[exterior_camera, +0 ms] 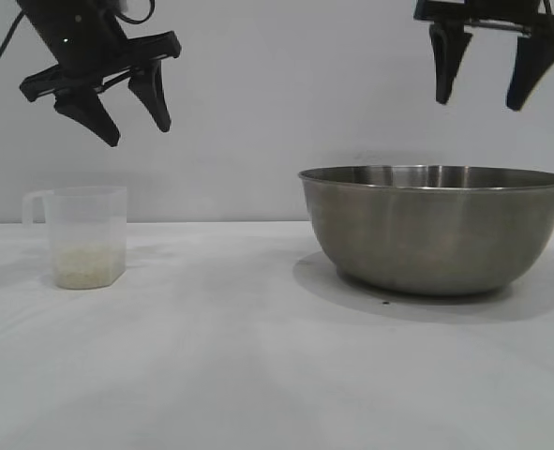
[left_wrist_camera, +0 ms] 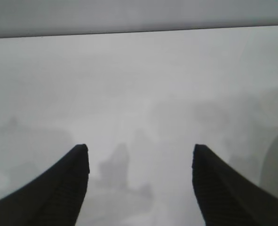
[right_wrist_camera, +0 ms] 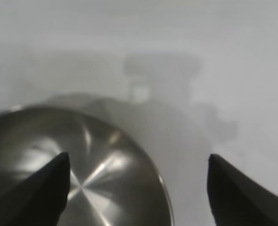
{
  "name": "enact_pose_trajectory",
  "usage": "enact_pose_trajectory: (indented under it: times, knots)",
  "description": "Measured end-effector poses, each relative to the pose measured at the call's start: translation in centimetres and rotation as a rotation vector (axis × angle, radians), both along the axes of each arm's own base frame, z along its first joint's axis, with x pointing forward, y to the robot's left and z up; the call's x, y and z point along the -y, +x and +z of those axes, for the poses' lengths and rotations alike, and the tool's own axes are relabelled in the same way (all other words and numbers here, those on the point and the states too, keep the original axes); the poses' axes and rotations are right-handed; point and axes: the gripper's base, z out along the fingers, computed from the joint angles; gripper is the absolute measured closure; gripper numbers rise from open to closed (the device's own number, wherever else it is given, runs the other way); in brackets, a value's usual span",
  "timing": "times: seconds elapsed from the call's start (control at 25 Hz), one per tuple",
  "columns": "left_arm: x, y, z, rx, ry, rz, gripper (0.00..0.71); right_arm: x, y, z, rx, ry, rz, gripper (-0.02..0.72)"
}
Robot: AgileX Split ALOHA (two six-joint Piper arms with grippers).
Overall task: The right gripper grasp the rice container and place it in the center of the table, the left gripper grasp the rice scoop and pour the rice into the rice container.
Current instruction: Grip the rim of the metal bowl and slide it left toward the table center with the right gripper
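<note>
The white worktop (exterior_camera: 258,375) is stretching out under me, carrying everything. Largest on it is the rice container (exterior_camera: 434,228), a brushed steel mixing bowl that is sitting upright toward my right side, not yet at the centre and, as far as my right wrist camera is showing, holding nothing.

My right hand (exterior_camera: 484,70) is hanging in the air above the bowl, pointing nearly straight down, fingers spread wide apart and gripping nothing. From the wrist, the bowl's rim is passing between the two fingertips, so I am judging that I am lining up on the right wall of the bowl.

My left hand (exterior_camera: 129,112) is hovering above the rice scoop (exterior_camera: 82,236), tilted downward, fingers apart and empty, well clear of it.

The scoop, a small clear plastic measuring cup with a loop handle, is standing upright at my left side of the worktop, far from the bowl. Smallest of all, the rice (exterior_camera: 86,266) is lying as a shallow off-white layer in its bottom.

I am reading this as the first step: grasping the bowl. Next, my right hand needs to be coming down so that one finger goes inside the rim and one outside, then closing firmly, since thin steel could slip.
</note>
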Motion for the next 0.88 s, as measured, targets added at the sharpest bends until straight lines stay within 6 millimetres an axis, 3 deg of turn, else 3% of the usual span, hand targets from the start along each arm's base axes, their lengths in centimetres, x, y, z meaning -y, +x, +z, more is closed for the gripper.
enact_pose_trajectory:
  times: [0.36,0.44,0.48,0.56,0.64,0.8,0.88]
  knots:
    - [0.1,0.0,0.0,-0.003,-0.014,0.006,0.294,0.4,-2.4,-4.1,-0.159,-0.032,0.009,0.144]
    - [0.1,0.0,0.0,-0.003,-0.014,0.006,0.294,0.4,-2.4,-4.8,-0.176,-0.036,0.014,0.211]
    - [0.1,0.0,0.0,-0.003,-0.014,0.006,0.294,0.4,-2.4,-5.1,-0.186,-0.037,0.015,0.206]
    - [0.1,0.0,0.0,-0.003,-0.014,0.006,0.294,0.4,-2.2,-6.2,-0.208,-0.041,0.015,0.3]
    - [0.1,0.0,0.0,-0.003,-0.015,0.006,0.294,0.4,-2.1,-7.2,-0.232,-0.044,0.015,0.306]
    - [0.1,0.0,0.0,-0.005,-0.015,0.006,0.294,0.4,-1.8,-8.4,-0.234,-0.047,0.013,0.461]
    - [0.1,0.0,0.0,-0.008,-0.015,0.004,0.294,0.5,-1.7,-8.4,-0.23,-0.047,0.009,0.582]
